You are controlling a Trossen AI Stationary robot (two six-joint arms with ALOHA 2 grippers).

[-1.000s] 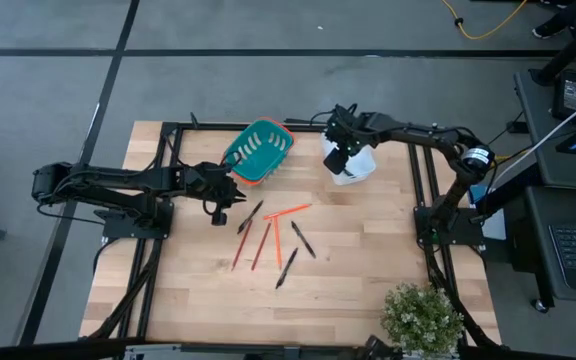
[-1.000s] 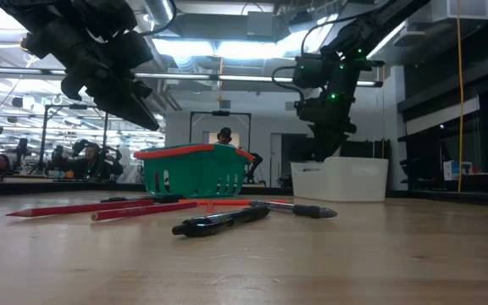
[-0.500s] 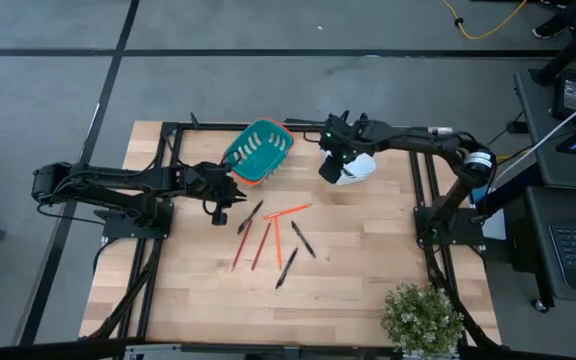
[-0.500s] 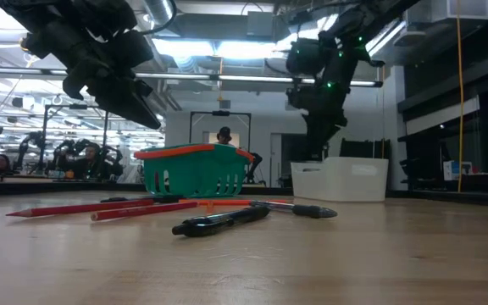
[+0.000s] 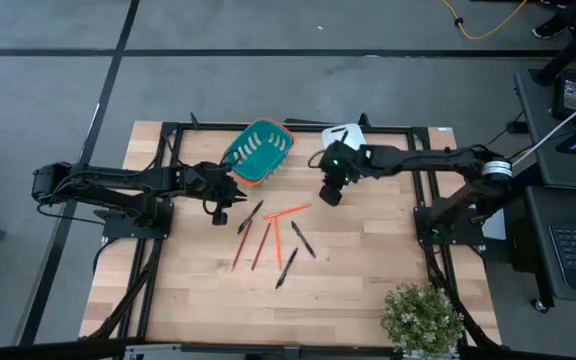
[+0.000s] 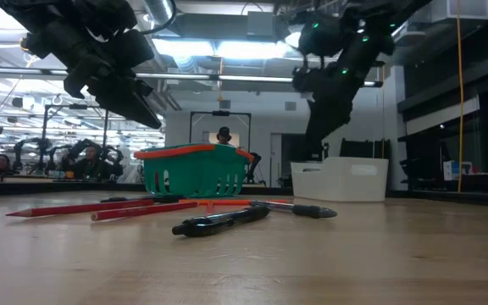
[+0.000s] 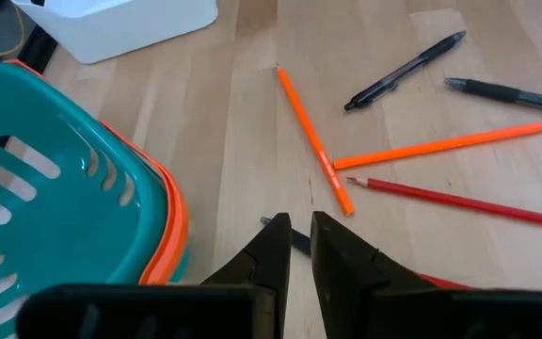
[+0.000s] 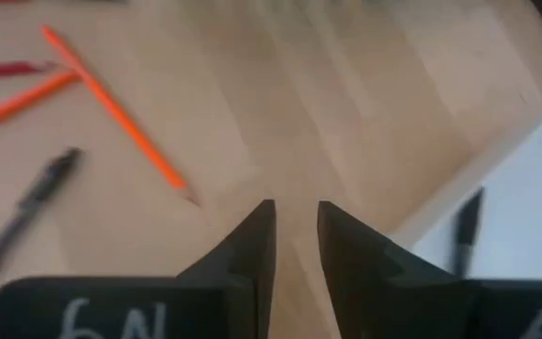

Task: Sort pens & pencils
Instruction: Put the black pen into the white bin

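**Right arm clear of the white bin, heading back to the pile**

The right gripper (image 5: 329, 193) has left its position over the white bin (image 5: 345, 135) and now hangs above bare wood between the bin and the pile. Its fingers have narrowed over the last second to a slim gap and hold nothing. A black pen (image 8: 466, 229) lies inside the bin. Judgement: one delivery is complete and the arm is returning for the next pick.

The left gripper (image 5: 218, 213) hangs unchanged just beside the teal basket (image 5: 259, 150), between basket and pile. Its fingers stand nearly together with a thin gap, gripping nothing.

The remaining pens (image 5: 303, 240) and the pencils (image 5: 287, 211) lie loose on the table (image 5: 368, 290), on the side of the basket away from the table's far edge. Several touch or cross.

Obstructions: two orange pencils meet in a T, and a pen (image 5: 250, 216) lies just beside the left gripper. A pick in the cluster may disturb neighbouring sticks. A potted plant (image 5: 420, 318) stands well apart at the table edge.
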